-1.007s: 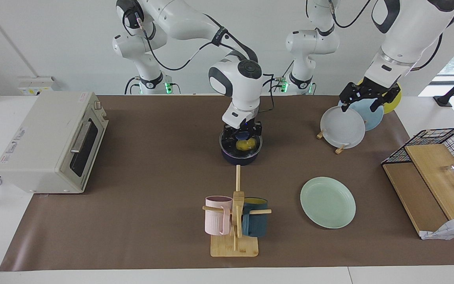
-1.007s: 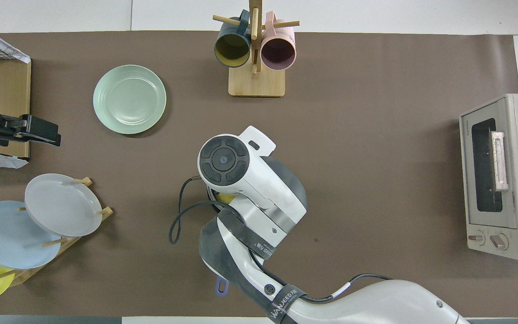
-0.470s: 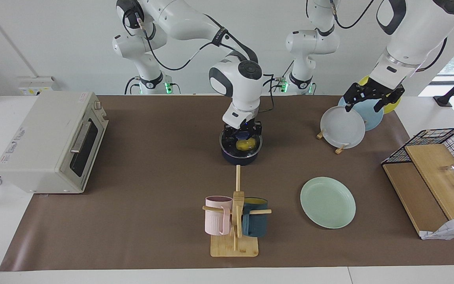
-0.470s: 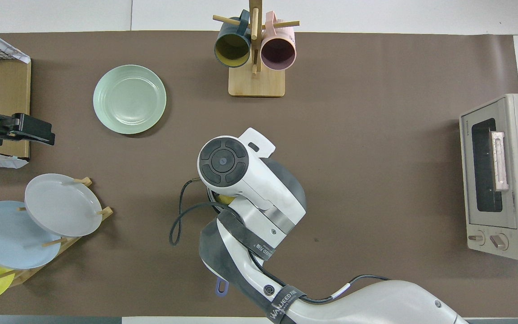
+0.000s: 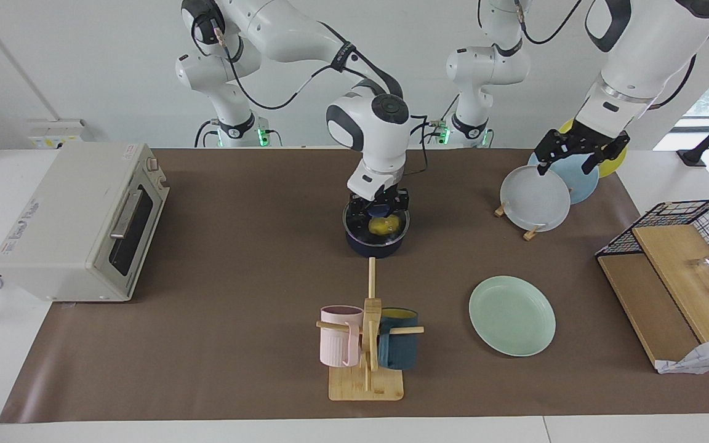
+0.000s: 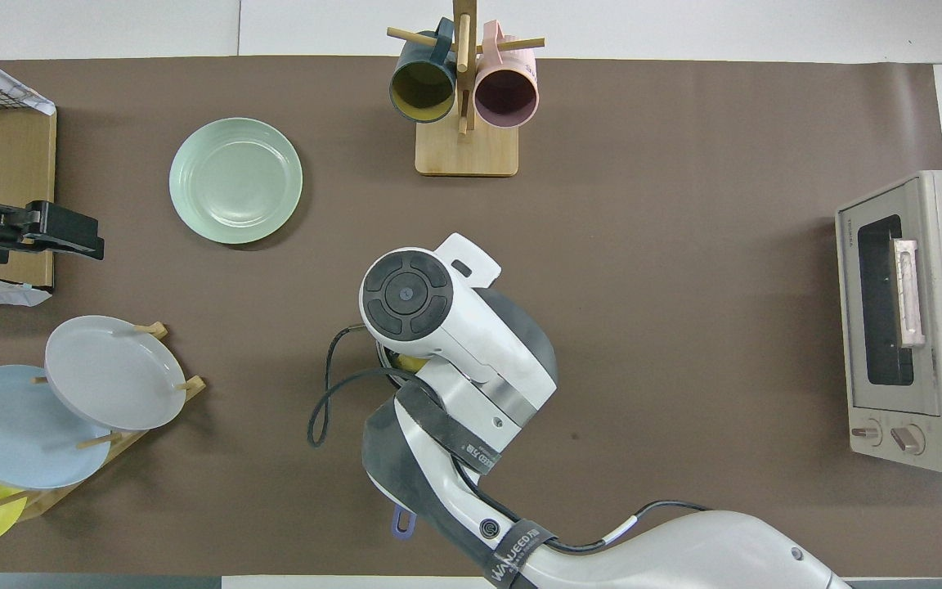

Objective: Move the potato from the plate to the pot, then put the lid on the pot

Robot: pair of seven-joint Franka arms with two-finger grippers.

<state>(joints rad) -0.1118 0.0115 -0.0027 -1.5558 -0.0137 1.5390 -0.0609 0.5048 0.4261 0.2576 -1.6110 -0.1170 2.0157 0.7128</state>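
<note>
The navy pot (image 5: 374,247) stands in the middle of the table. The yellow potato (image 5: 383,226) lies inside it and shows through the glass lid (image 5: 359,230), which sits on the pot's rim. My right gripper (image 5: 379,212) is right over the lid's centre, at the knob, which it hides. In the overhead view the right arm covers the pot; only a sliver of potato (image 6: 410,361) and the handle's end (image 6: 402,521) show. The mint-green plate (image 5: 512,315) is bare, farther from the robots. My left gripper (image 5: 578,159) hangs open and empty beside the plate rack.
A toaster oven (image 5: 77,221) stands at the right arm's end. A mug tree (image 5: 367,344) with a pink and a teal mug is farther out than the pot. A rack of upright plates (image 5: 536,198) and a wire basket with boards (image 5: 674,246) are at the left arm's end.
The right gripper has stayed in place over the lid. The left gripper has hardly moved beside the plate rack. Pot, lid and potato have not moved.
</note>
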